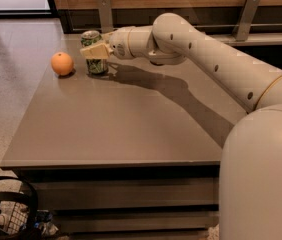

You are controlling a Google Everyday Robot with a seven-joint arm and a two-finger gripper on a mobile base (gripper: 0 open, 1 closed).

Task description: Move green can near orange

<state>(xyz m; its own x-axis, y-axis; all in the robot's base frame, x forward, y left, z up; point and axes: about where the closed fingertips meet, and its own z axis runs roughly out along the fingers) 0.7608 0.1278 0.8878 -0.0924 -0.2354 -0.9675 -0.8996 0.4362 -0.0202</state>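
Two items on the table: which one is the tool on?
The green can, silver-topped and upright: the tool grips its body. The orange sits apart beside it, untouched.

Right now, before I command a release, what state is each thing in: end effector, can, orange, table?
End effector: closed around the green can's middle, over the table's far corner.
Green can: upright, gripped, beside the orange with a small gap between them.
Orange: resting free on the table, untouched.
Table: carries the orange; whether the can's base touches it, cannot tell.
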